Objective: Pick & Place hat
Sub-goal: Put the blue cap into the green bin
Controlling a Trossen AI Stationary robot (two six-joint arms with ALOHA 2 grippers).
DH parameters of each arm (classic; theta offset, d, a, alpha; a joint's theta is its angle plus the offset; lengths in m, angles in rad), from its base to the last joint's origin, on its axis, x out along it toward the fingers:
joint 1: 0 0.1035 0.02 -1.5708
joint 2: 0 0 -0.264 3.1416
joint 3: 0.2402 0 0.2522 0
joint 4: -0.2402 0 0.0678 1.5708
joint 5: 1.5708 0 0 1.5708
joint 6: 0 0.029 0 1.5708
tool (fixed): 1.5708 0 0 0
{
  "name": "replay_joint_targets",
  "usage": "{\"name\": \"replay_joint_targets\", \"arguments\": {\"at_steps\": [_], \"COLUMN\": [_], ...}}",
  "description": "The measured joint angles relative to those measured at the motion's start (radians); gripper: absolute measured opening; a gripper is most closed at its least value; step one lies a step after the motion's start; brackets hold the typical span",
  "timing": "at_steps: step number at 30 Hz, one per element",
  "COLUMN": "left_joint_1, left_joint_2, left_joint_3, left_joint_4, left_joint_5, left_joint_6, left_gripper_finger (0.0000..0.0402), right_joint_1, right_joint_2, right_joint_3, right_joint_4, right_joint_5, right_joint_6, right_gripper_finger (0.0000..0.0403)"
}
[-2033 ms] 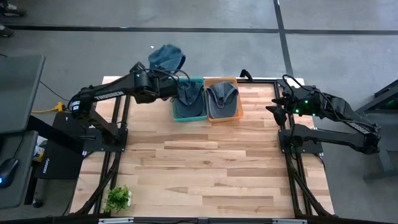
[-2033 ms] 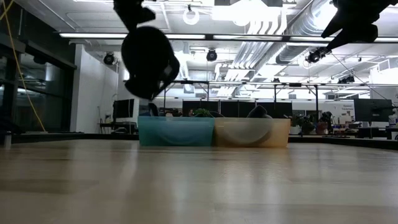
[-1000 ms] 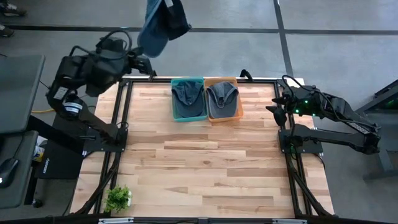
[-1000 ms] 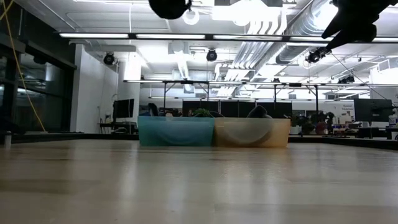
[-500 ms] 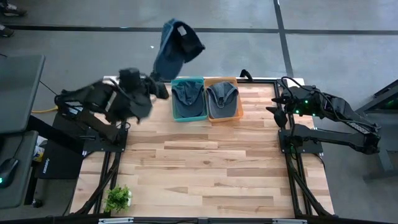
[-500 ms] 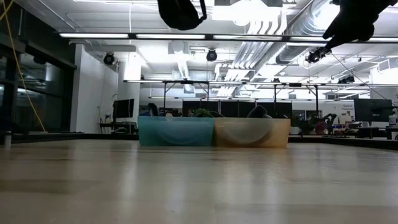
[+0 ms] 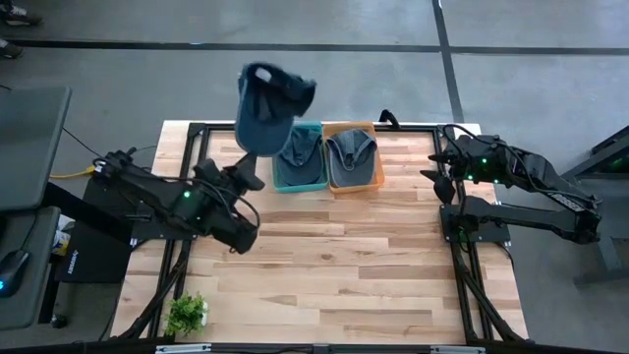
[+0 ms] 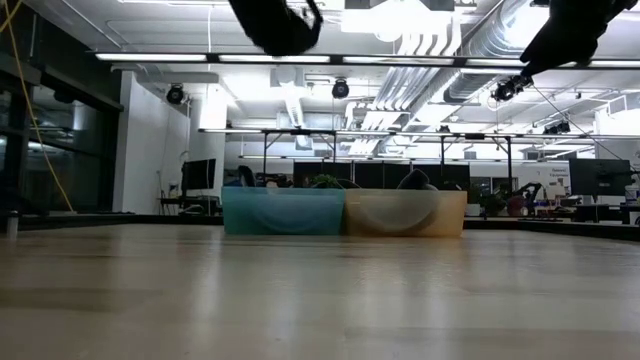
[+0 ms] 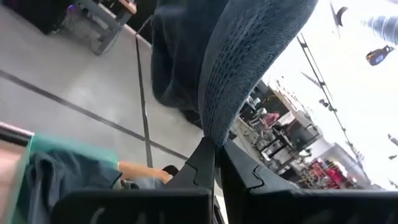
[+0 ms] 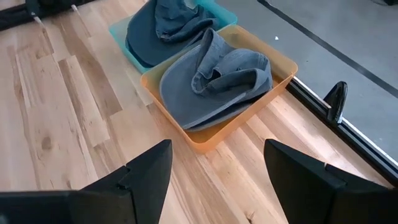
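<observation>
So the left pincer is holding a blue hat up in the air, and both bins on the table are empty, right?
Not quite: the left pincer does hold the blue hat aloft, but the right wrist view shows each bin holds a hat, the teal bin and the orange bin.

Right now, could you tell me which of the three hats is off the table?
The hat pinched in the left gripper's shut jaws, hanging in the air by the teal bin. The other two lie in bins, one teal, one orange.

Bright overhead lighting, blurred wrist view
</observation>
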Motion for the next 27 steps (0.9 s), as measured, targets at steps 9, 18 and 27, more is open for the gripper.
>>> {"name": "replay_joint_targets", "arguments": {"at_steps": [9,18,27], "left_joint_1": [-0.009,-0.009,-0.003], "left_joint_2": [0.000,0.023,0.021], "left_joint_3": [-0.178,-0.223,-0.222], "left_joint_4": [0.261,0.534,0.637], "left_joint_5": [0.000,0.003,-0.002], "left_joint_6": [-0.066,0.013,0.131], "left_gripper_finger": [0.0000,0.0000,0.0000], "right_joint_1": [0.000,0.000,0.051], "right_joint_2": [0.001,0.072,0.252], "right_joint_3": [0.000,0.000,0.000], "right_joint_4": [0.230,0.560,0.852], "right_joint_5": [-0.154,-0.359,-0.361], "right_joint_6": [0.082,0.425,0.661], "right_gripper_finger": [0.0249,0.0249,0.0249]}}
